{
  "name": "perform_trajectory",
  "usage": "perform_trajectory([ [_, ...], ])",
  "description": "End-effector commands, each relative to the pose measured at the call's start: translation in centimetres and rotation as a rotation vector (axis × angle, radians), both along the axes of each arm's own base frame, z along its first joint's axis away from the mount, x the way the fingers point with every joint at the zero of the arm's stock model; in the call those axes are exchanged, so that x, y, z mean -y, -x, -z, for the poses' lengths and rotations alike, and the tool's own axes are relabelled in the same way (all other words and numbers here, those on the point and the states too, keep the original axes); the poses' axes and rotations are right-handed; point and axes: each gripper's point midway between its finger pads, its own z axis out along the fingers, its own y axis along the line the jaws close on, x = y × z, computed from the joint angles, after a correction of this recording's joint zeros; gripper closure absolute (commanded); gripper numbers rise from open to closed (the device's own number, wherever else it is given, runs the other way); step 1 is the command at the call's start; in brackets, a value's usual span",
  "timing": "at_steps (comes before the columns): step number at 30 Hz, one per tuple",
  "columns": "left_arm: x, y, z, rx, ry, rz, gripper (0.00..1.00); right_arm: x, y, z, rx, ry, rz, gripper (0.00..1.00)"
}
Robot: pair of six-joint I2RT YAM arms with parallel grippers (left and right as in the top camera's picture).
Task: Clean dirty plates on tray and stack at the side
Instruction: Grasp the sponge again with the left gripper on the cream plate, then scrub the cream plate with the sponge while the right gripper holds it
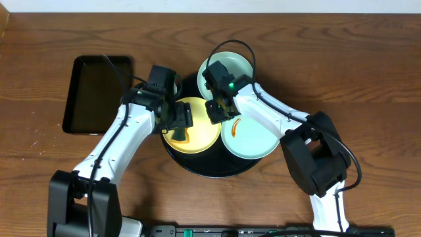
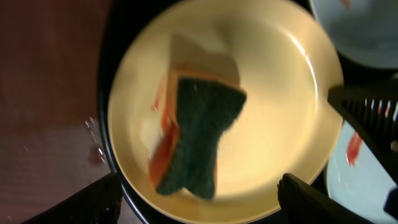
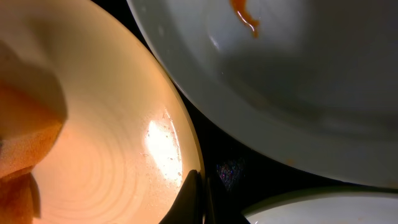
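Plates (image 1: 256,141) sit on the tray (image 1: 197,170). The yellow plate (image 2: 280,93) lies just under your left gripper (image 2: 199,190), jaws apart over a sponge (image 2: 199,137). Your right gripper (image 3: 194,194) is at its rim; it is closed.

Mint-blue plates (image 1: 238,62) (image 1: 253,139): two. Yellow plate (image 1: 204,128): one. Round black tray (image 1: 200,168): one. Rectangular black tray (image 1: 92,99): one. Sponge (image 2: 196,137): one.
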Motion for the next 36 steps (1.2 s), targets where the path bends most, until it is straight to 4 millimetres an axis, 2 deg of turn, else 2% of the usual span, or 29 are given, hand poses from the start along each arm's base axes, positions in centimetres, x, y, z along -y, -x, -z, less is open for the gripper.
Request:
perform_trajectory([
  [1, -0.9, -0.1, 1.3, -0.007, -0.076, 0.068, 0.19, -0.4, 0.5, 0.7, -0.018, 0.001, -0.007, 0.99],
  [11, -0.2, 0.9, 5.5, -0.145, -0.055, 0.097, 0.2, -0.4, 0.5, 0.7, -0.017, 0.001, -0.008, 0.99],
  [15, 0.8, 1.2, 6.1, -0.163, -0.005, 0.141, 0.2, -0.4, 0.5, 0.7, -0.017, 0.0, -0.008, 0.99],
  [21, 0.8, 0.8, 6.1, -0.148, -0.005, 0.151, 0.21, -0.4, 0.5, 0.7, -0.017, 0.001, -0.008, 0.99],
  [29, 0.8, 0.8, 6.1, -0.146, -0.007, 0.159, 0.42, -0.4, 0.5, 0.7, -0.017, 0.0, -0.008, 0.99],
  [33, 0.8, 0.8, 6.1, -0.147, -0.009, 0.158, 0.44, -0.4, 0.5, 0.7, -0.017, 0.0, -0.008, 0.99],
  [36, 0.8, 1.0, 6.2, -0.151, -0.01, 0.159, 0.53, -0.4, 0.5, 0.7, -0.016, 0.001, -0.008, 0.99],
])
